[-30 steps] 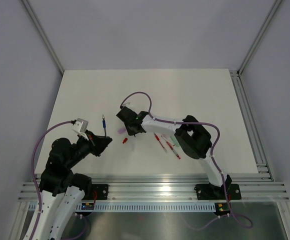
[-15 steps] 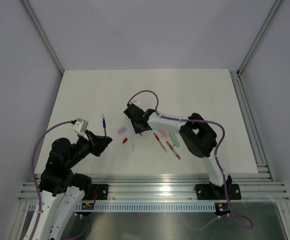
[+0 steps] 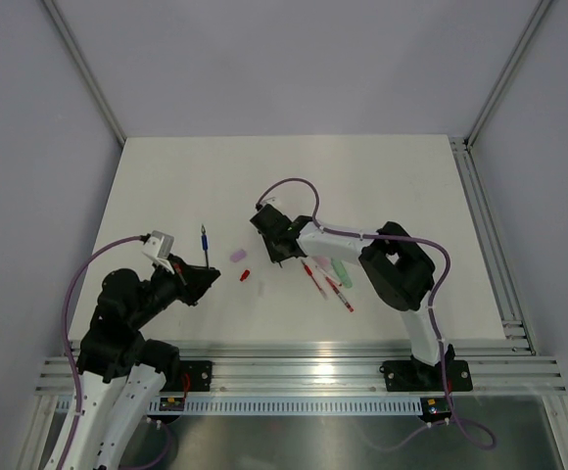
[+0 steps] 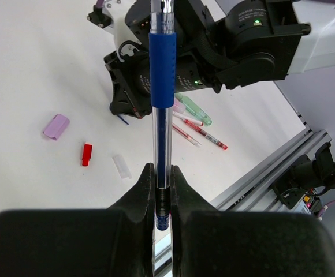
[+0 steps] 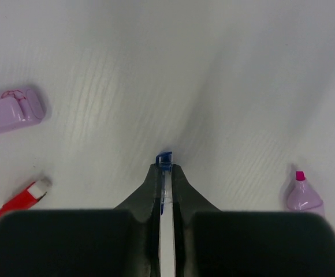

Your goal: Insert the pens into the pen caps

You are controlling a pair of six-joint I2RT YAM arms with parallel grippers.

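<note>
Left wrist view: the blue pen (image 4: pixel 161 115) is pinched near its back end by the left gripper (image 4: pixel 160 187). It is held straight up, off the table (image 3: pixel 166 176), so that its tip is left free for a cap to be pushed on. Seen from above, the pen is held to the left of the purple cap (image 3: pixel 236 256), a little apart from it.

On the other side of the purple cap, the right gripper (image 5: pixel 164 176) is held low over the table. Its fingers are pressed almost together on a thin blue piece. This is probably the blue cap (image 5: pixel 164 157), but so little of it shows that it cannot be told for sure. It is gripped by its edge, so the open end may be kept clear for the pen.

The red cap (image 4: pixel 86 154) lies just nearer than the purple cap, and a clear cap (image 4: pixel 121 165) lies beside the red one. Farther right of the purple cap, past the right gripper, a red pen (image 4: pixel 207 136) and a green pen (image 4: pixel 195 111) are left lying flat.

No cap has been put on the blue pen yet. The cap and the pen tip must be brought together next. Both are tiny, so they must be lined up with care, or the cap could be twisted in its thin grip.
</note>
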